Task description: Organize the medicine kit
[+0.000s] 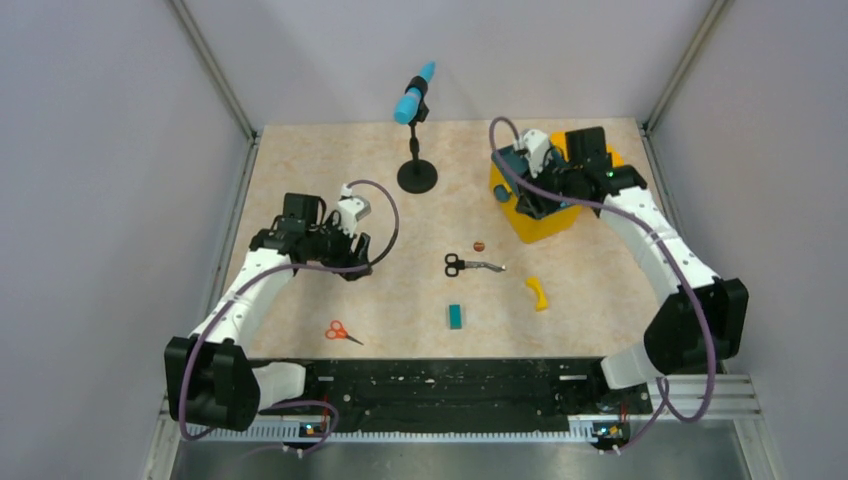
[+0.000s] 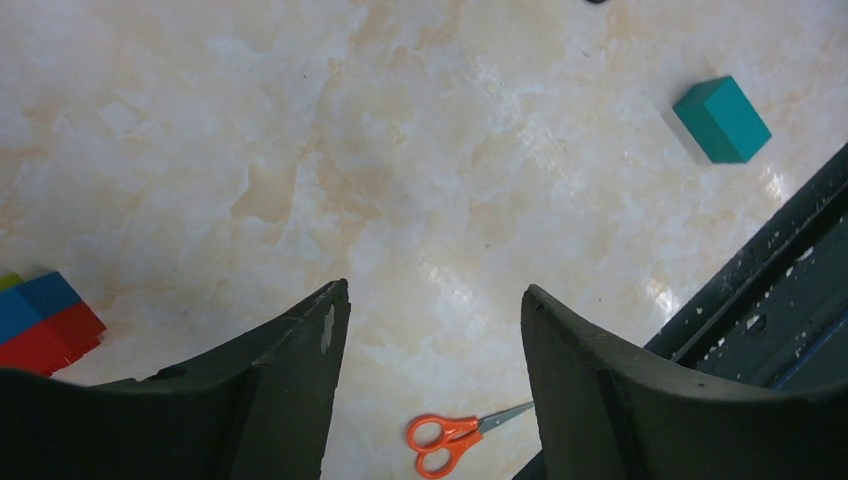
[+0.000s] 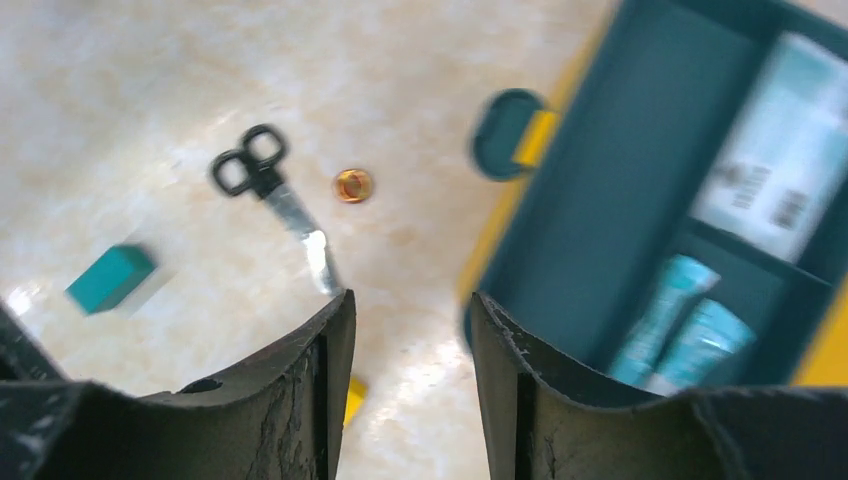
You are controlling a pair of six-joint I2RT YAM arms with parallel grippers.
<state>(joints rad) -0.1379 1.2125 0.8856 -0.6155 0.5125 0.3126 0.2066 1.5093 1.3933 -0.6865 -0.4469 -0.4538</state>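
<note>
The medicine kit (image 1: 545, 226), a yellow box, stands open at the back right. The right wrist view shows its dark teal insert (image 3: 620, 170) holding a white packet (image 3: 780, 170) and teal tubes (image 3: 680, 320). My right gripper (image 1: 537, 200) (image 3: 410, 300) is open and empty, above the kit's left edge. Loose on the table are black scissors (image 1: 470, 265) (image 3: 270, 190), a small orange round piece (image 1: 479, 245) (image 3: 352, 185), a teal block (image 1: 455, 316) (image 2: 722, 118), a yellow curved piece (image 1: 538, 292) and orange scissors (image 1: 342, 331) (image 2: 455, 440). My left gripper (image 1: 352, 262) (image 2: 435, 290) is open and empty above the table's left side.
A black stand with a blue microphone (image 1: 417, 150) is at the back centre. Red and blue blocks (image 2: 40, 320) show at the left edge of the left wrist view. The black base rail (image 1: 450, 385) runs along the near edge. Grey walls enclose the table.
</note>
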